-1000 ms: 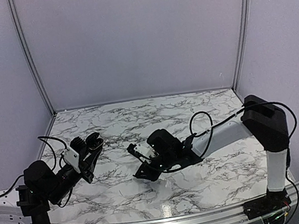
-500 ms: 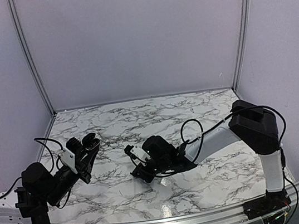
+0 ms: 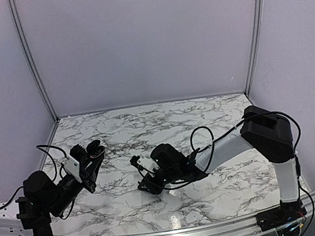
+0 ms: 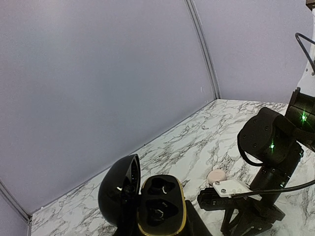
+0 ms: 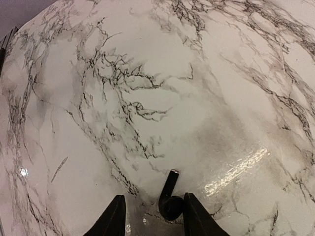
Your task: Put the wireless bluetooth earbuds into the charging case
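Hanging low over the marble table (image 5: 147,73), the right gripper (image 5: 153,197) has its jaws parted and grips nothing. A black earbud (image 5: 170,200) sits between its fingertips. It is much closer to the finger on the right side of the wrist view, with a clear gap to the other one. Its stem points away from the wrist and its round body lies back toward the palm. It seems to rest on the table, with a dark shadow under it. Whether it touches the nearer finger cannot be told.

The left gripper (image 3: 93,150) is raised off the table and clenched on the case (image 4: 161,209). The case is black with a gold rim, not pale. Its lid (image 4: 119,189) is swung open to the left in the wrist view, and its two hollows face the camera. Whether a bud sits in either hollow cannot be told.

Ahead of the left gripper, past the case, a small pink lump (image 4: 216,175) is part of the right gripper's mount. From above, the two grippers are apart, with bare marble between them.
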`<act>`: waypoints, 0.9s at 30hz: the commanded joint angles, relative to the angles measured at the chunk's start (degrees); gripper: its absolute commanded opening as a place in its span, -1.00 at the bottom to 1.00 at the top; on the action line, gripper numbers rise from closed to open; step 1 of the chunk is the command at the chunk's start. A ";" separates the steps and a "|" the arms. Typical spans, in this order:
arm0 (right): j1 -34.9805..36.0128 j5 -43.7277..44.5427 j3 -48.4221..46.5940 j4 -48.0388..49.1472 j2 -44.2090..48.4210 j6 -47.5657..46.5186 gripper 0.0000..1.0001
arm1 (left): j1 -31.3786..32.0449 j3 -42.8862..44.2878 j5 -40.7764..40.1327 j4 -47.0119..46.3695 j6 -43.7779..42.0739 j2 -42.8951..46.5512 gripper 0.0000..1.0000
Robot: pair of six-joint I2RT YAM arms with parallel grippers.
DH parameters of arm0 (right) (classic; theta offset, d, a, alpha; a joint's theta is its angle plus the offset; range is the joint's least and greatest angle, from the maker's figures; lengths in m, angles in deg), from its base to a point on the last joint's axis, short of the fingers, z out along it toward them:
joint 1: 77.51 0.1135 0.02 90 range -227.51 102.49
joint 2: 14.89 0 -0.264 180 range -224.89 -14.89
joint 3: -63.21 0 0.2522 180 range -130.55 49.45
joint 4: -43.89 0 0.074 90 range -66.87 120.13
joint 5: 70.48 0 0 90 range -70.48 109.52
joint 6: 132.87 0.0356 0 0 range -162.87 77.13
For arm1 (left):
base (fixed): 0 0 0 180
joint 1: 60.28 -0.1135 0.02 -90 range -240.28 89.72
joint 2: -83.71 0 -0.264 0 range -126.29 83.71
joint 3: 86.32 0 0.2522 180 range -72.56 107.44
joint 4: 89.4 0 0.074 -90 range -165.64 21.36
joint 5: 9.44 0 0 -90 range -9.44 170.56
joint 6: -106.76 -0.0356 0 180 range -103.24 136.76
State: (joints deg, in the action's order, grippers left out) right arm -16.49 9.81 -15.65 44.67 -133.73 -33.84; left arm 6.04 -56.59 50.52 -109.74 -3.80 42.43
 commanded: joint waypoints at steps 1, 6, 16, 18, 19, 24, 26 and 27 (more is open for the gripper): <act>-0.37 -5.28 -0.13 0.30 1.39 -5.36 -0.18 | -0.40 -0.41 0.31 -2.19 0.20 0.11 -1.00; -0.41 -6.90 -1.18 -1.47 0.38 -7.40 -0.26 | -0.49 -0.33 0.34 -2.28 0.17 0.21 -1.00; 1.03 -5.10 -0.99 -3.79 0.90 -8.81 -0.31 | -0.76 -0.33 0.74 -2.39 0.34 -0.14 -1.00; 1.04 -3.85 -1.04 -4.23 0.83 -9.96 -0.33 | -0.84 -0.32 0.90 -2.53 0.34 -0.21 -1.00; 1.04 -2.96 -1.25 -4.63 0.79 -10.79 -0.33 | -0.85 -0.32 0.94 -2.46 0.34 -0.21 -1.00; 1.45 1.36 -2.39 -7.88 1.18 -14.97 -0.35 | -0.93 -0.32 1.21 -2.53 0.52 -0.27 -1.00; 1.48 1.96 -3.09 -9.18 0.88 -16.04 -0.37 | -1.02 -0.32 1.29 -2.61 0.45 -0.39 -1.00; 1.50 1.86 -3.32 -9.45 0.82 -16.33 -0.37 | -1.02 -0.25 1.30 -2.55 0.51 -0.52 -1.00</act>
State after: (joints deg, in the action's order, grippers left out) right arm -15.40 8.30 -16.88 40.65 -133.65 -46.62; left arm 5.39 -56.59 51.41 -109.90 -3.75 42.13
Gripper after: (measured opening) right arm 0.320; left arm 0.253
